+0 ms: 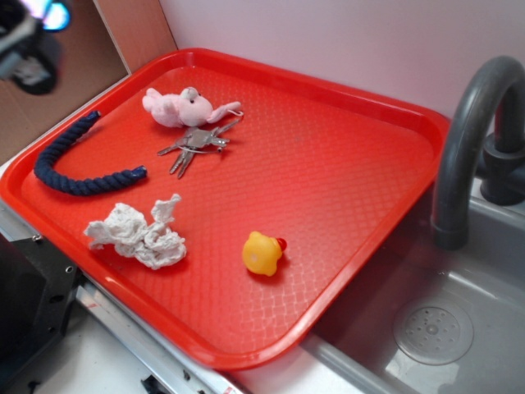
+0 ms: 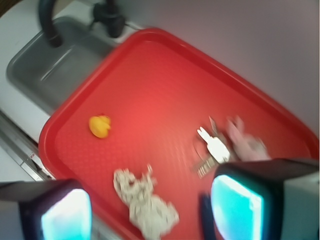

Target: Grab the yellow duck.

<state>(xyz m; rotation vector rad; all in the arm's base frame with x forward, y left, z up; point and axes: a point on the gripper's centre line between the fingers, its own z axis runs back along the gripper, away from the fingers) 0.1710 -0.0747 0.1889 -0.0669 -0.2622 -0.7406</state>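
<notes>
Pincer (image 2: 150,212) wide open, empty, high above the tray (image 1: 361,107). Best swung toward the sink-side edge, centred over the duck (image 1: 262,253), clear of the paper wad (image 1: 139,234).

The place looked like a mock kitchen set up for robot trials: a grey plastic sink (image 1: 459,328) with a round drain (image 1: 432,331) and a dark curved faucet (image 1: 467,131) sat against a plain pale wall (image 1: 328,33). Beside the sink, a red cafeteria tray (image 1: 344,189) held odd test items, a setup more like a lab than a lived-in home
</notes>
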